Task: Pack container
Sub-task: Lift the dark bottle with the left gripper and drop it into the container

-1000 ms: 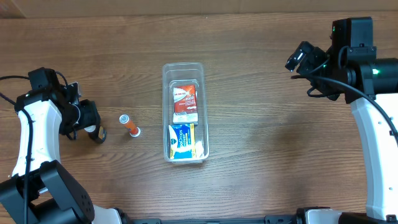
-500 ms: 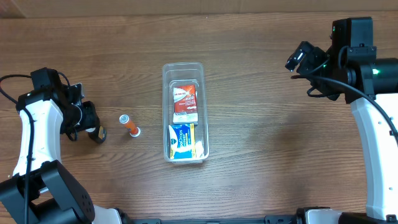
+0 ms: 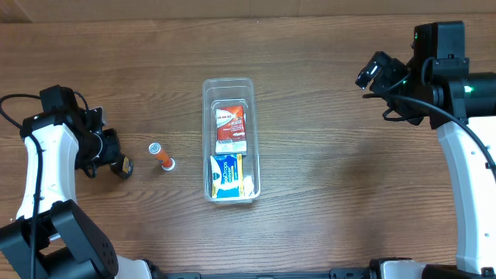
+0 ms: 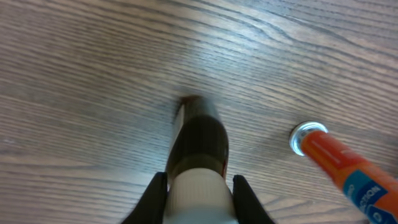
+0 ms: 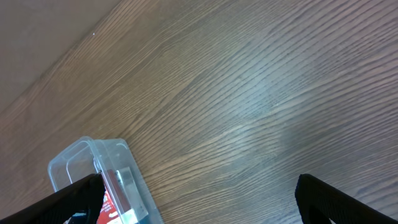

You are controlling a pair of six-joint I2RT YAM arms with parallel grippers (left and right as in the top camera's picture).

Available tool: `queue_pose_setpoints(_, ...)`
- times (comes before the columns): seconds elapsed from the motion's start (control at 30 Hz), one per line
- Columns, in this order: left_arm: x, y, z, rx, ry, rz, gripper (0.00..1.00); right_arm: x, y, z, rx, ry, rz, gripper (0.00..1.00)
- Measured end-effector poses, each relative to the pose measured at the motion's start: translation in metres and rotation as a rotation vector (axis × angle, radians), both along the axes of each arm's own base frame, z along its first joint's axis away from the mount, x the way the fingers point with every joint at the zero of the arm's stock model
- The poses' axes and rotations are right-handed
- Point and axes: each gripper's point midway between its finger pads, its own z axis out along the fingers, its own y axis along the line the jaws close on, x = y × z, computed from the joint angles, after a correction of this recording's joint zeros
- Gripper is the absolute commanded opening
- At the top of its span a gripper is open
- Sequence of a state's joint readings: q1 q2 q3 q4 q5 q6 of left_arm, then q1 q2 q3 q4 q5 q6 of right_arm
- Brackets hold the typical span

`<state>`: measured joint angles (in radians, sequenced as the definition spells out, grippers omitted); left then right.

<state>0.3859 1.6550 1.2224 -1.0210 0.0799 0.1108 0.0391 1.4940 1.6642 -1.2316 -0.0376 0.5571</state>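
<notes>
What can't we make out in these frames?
Left wrist: bottle blurred, label unreadable; tube cut off at the lower right corner.
Right wrist: container cut off by the bottom edge, contents mostly out of frame.
Overhead: print on the red packet and blue packet too small.

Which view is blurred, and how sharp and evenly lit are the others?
Left wrist view: the dark bottle between the jaws is smeared and soft, the orange tube slightly soft. Overhead view: sharp, evenly lit, faint glints on the container rim. Right wrist view: the table grain crisp, the near jaws dark and soft-edged.
</notes>
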Motion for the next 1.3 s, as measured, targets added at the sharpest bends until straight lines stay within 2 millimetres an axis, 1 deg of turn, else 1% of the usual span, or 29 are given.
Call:
queue_pose_setpoints(0.07, -0.002, -0.001, 0.003, -0.007, 0.014, 0.022, 0.04, 0.000, 0.000, 0.000, 0.000, 0.000, 0.000, 1.00)
queue_pose_setpoints(0.1, -0.008, -0.003, 0.010, -0.024, 0.048, 0.034, 0.04, 0.000, 0.000, 0.000, 0.000, 0.001, 0.000, 1.00)
queue_pose_setpoints(0.13, -0.008, -0.004, 0.024, -0.033, 0.064, 0.042, 0.04, 0.000, 0.000, 0.000, 0.000, 0.001, 0.000, 1.00)
queue_pose_setpoints(0.17, 0.002, -0.001, 0.056, -0.026, 0.035, 0.057, 0.04, 0.000, 0.000, 0.000, -0.001, 0.000, 0.000, 1.00)
queue_pose_setpoints(0.2, 0.006, -0.002, 0.091, -0.023, 0.018, 0.078, 0.04, 0.000, 0.000, 0.000, 0.000, 0.002, 0.000, 1.00)
queue_pose_setpoints(0.23, 0.009, -0.005, 0.119, -0.016, -0.010, 0.088, 0.04, 0.000, 0.000, 0.000, 0.000, 0.001, 0.000, 1.00)
queue_pose_setpoints(0.27, 0.016, -0.011, 0.157, 0.003, -0.081, 0.085, 0.04, 0.000, 0.000, 0.000, 0.000, 0.000, 0.000, 1.00)
queue_pose_setpoints(0.3, 0.022, -0.020, 0.186, 0.019, -0.160, 0.073, 0.04, 0.000, 0.000, 0.000, 0.000, 0.001, 0.000, 1.00)
queue_pose_setpoints(0.33, 0.025, -0.038, 0.222, 0.025, -0.250, 0.047, 0.04, 0.000, 0.000, 0.000, 0.000, 0.001, 0.000, 1.00)
queue_pose_setpoints(0.37, 0.026, -0.064, 0.246, 0.007, -0.322, 0.009, 0.04, 0.000, 0.000, 0.000, 0.001, 0.001, 0.000, 1.00)
queue_pose_setpoints(0.4, 0.027, -0.081, 0.252, -0.005, -0.343, -0.016, 0.04, 0.000, 0.000, 0.000, 0.000, 0.001, -0.001, 1.00)
queue_pose_setpoints(0.43, 0.031, -0.109, 0.257, -0.037, -0.365, -0.060, 0.04, 0.000, 0.000, 0.000, 0.000, 0.000, 0.000, 1.00)
queue_pose_setpoints(0.47, 0.034, -0.134, 0.257, -0.064, -0.374, -0.097, 0.04, 0.000, 0.000, 0.000, 0.000, 0.001, 0.000, 1.00)
queue_pose_setpoints(0.5, 0.038, -0.165, 0.254, -0.095, -0.378, -0.135, 0.04, 0.000, 0.000, 0.000, 0.000, 0.000, 0.000, 1.00)
queue_pose_setpoints(0.53, 0.040, -0.187, 0.248, -0.113, -0.372, -0.158, 0.04, 0.000, 0.000, 0.000, 0.000, 0.000, 0.000, 1.00)
queue_pose_setpoints(0.57, 0.044, -0.209, 0.237, -0.126, -0.368, -0.161, 0.04, 0.000, 0.000, 0.000, 0.001, 0.000, 0.000, 1.00)
queue_pose_setpoints(0.63, 0.046, -0.238, 0.211, -0.137, -0.335, -0.148, 0.04, 0.000, 0.000, 0.000, 0.000, 0.000, 0.000, 1.00)
queue_pose_setpoints(0.7, 0.048, -0.265, 0.178, -0.149, -0.300, -0.128, 0.04, 0.000, 0.000, 0.000, 0.001, 0.000, 0.000, 1.00)
queue_pose_setpoints(0.73, 0.042, -0.280, 0.147, -0.156, -0.246, -0.083, 0.04, 0.000, 0.000, 0.000, 0.001, 0.000, 0.000, 1.00)
queue_pose_setpoints(0.77, 0.036, -0.285, 0.125, -0.144, -0.197, -0.074, 0.04, 0.000, 0.000, 0.000, 0.000, 0.000, 0.000, 1.00)
queue_pose_setpoints(0.8, 0.036, -0.287, 0.120, -0.145, -0.196, -0.057, 0.04, 0.000, 0.000, 0.000, 0.000, 0.001, 0.000, 1.00)
queue_pose_setpoints(0.87, 0.016, -0.291, 0.089, -0.121, -0.113, 0.001, 0.04, 0.000, 0.000, 0.000, 0.000, 0.000, 0.000, 1.00)
queue_pose_setpoints(0.97, 0.006, -0.303, 0.071, -0.127, -0.092, 0.037, 0.04, 0.000, 0.000, 0.000, 0.000, 0.000, 0.000, 1.00)
queue_pose_setpoints(1.0, -0.002, -0.307, 0.062, -0.121, -0.071, 0.043, 0.04, 0.000, 0.000, 0.000, 0.000, 0.000, 0.000, 1.00)
queue_pose_setpoints(1.07, -0.012, -0.315, 0.052, -0.117, -0.056, 0.045, 0.04, 0.000, 0.000, 0.000, 0.001, 0.000, 0.000, 1.00)
queue_pose_setpoints(1.2, -0.019, -0.325, 0.038, -0.122, -0.057, 0.056, 0.05, 0.000, 0.000, 0.000, 0.000, 0.000, 0.001, 1.00)
queue_pose_setpoints(1.23, -0.022, -0.326, 0.033, -0.117, -0.053, 0.063, 0.11, 0.000, 0.000, 0.000, 0.001, 0.000, 0.000, 1.00)
queue_pose_setpoints(1.27, -0.023, -0.325, 0.031, -0.114, -0.051, 0.068, 0.16, 0.000, 0.000, 0.000, 0.000, 0.000, 0.000, 1.00)
queue_pose_setpoints(1.3, -0.023, -0.326, 0.030, -0.114, -0.054, 0.069, 0.25, 0.000, 0.000, 0.000, 0.000, 0.000, 0.000, 1.00)
